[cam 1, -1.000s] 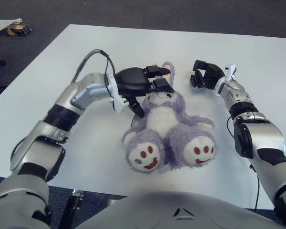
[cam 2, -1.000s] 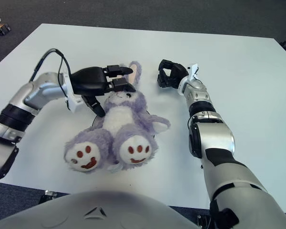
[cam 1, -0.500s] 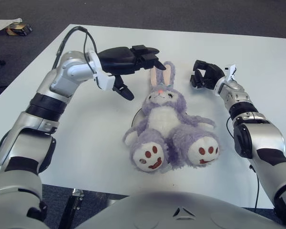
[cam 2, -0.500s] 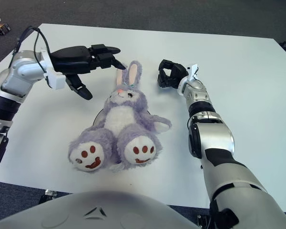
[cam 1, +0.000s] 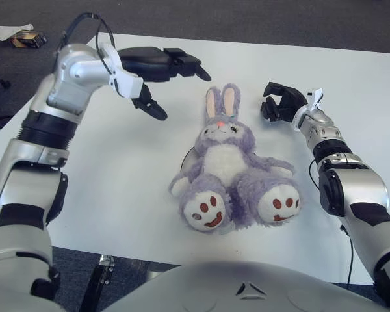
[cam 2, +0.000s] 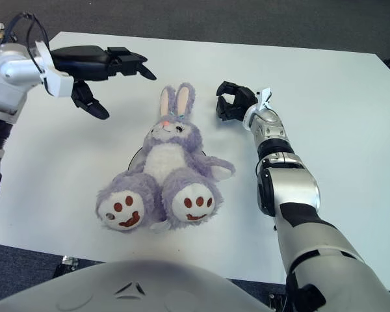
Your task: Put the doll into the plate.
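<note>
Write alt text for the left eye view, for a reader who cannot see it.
A purple stuffed rabbit sits on a white table, covering most of a plate. The left hand hovers open to the rabbit's upper left; the right hand shows curled and empty beside its ears.

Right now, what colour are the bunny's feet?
The doll's feet are white with red paw prints, clearest in the left eye view.

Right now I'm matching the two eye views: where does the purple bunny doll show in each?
Left eye view: the bunny doll sits just right of centre, soles toward the camera.
Right eye view: it sits left of centre.
Shared landmark: the right hand, beside the doll's ears on their right in both.
</note>
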Robot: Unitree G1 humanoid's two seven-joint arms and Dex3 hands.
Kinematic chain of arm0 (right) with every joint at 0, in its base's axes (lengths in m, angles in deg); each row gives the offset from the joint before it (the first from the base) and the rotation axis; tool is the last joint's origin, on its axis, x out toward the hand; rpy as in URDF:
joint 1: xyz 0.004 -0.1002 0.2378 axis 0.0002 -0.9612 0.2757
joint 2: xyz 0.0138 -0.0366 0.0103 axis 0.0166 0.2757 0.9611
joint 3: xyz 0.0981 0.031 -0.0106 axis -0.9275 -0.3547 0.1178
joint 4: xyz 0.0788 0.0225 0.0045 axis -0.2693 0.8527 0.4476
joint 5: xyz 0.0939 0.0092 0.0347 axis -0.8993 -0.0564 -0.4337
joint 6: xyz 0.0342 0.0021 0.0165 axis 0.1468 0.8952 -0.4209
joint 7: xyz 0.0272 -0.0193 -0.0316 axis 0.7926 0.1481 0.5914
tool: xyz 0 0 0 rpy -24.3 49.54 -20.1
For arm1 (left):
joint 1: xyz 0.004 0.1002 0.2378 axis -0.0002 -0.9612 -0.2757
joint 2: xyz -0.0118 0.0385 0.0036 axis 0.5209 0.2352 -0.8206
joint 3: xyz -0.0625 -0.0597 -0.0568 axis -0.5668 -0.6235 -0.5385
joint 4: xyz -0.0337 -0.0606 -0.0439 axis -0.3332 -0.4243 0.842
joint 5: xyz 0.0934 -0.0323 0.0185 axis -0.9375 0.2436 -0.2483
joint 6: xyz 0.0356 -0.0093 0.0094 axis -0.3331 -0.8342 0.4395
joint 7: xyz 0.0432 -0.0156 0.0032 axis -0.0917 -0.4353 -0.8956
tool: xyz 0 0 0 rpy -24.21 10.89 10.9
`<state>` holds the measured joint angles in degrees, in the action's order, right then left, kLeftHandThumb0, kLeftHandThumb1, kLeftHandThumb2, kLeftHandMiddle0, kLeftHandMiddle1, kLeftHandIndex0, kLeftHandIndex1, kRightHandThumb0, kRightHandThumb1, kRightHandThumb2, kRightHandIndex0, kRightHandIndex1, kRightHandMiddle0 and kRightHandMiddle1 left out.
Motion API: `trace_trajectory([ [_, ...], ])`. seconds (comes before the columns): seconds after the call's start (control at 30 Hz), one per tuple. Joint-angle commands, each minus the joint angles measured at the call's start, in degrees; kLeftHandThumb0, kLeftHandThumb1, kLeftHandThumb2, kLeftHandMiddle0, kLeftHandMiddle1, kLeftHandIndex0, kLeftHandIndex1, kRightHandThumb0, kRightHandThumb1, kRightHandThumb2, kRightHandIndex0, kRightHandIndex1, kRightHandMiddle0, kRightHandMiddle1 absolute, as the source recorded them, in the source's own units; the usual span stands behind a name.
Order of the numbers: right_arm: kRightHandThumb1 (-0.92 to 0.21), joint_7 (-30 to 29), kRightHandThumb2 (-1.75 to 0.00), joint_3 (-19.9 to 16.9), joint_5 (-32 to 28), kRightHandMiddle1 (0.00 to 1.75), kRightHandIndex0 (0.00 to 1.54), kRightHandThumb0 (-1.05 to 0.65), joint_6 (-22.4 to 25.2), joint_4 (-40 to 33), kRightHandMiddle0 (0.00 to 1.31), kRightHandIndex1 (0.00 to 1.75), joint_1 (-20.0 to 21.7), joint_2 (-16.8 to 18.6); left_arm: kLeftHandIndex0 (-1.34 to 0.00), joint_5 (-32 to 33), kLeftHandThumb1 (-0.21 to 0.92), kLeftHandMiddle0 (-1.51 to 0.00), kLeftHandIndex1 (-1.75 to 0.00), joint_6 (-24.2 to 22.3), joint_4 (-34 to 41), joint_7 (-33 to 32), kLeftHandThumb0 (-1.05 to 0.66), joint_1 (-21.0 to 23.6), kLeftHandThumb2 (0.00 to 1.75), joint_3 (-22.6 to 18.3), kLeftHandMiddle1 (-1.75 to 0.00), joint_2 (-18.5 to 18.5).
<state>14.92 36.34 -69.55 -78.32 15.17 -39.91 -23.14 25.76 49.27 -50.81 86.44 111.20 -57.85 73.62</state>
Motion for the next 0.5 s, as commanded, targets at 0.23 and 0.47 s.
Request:
trace_trajectory([
  [0.23,0.06,-1.7,-1.67,1.4,3.6,1.54,0.91,-0.01,4.2,4.0,0.75,1.75,-7.8,1.7,0.00,4.4,0.53,0.00,-0.78,-1.9,-5.2,-1.5,-0.89,-1.1,0.74,-5.2,-0.41,-1.4],
  [0.47,0.06,-1.8,-1.68,1.3,3.7,1.55,0.91,-0.01,3.5,3.9,0.74,1.75,-8.1,1.8,0.00,-1.6,0.64,-0.03,-0.93,3.8,-12.4,-17.1,-0.93,-6.3,0.64,-8.6,-0.66,-5.4],
])
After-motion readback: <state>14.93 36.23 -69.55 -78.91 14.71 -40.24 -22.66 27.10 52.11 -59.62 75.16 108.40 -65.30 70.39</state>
